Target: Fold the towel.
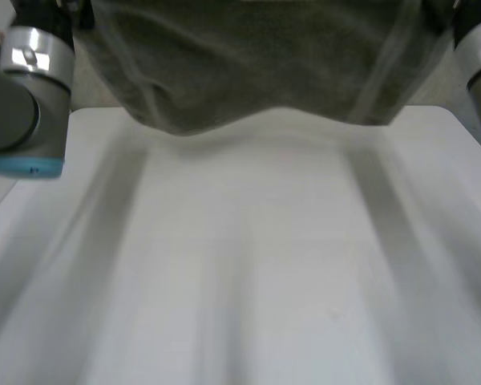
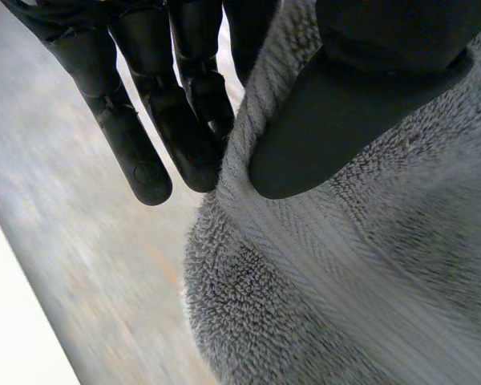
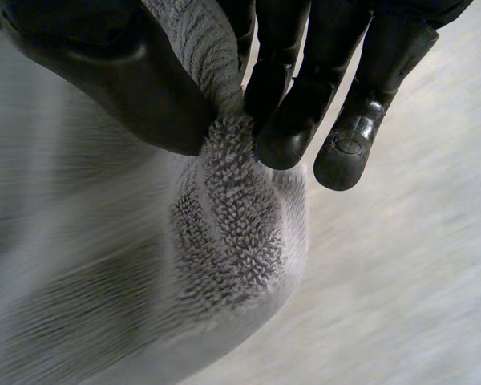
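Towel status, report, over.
Left hand pinching towel. Right hand pinching it too. Towel held up, hanging over white table.

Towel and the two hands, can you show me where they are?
towel (image 1: pixel 256 64): head view, its hanging middle.
left hand (image 2: pixel 345 120): left wrist view, its thumb.
right hand (image 3: pixel 120 88): right wrist view, its thumb.

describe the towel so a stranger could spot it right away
Start at the white table. Above its far end hangs the towel, pinched by the left robot hand and right robot hand. It is the one dark, fluffy grey cloth with pale stripes.
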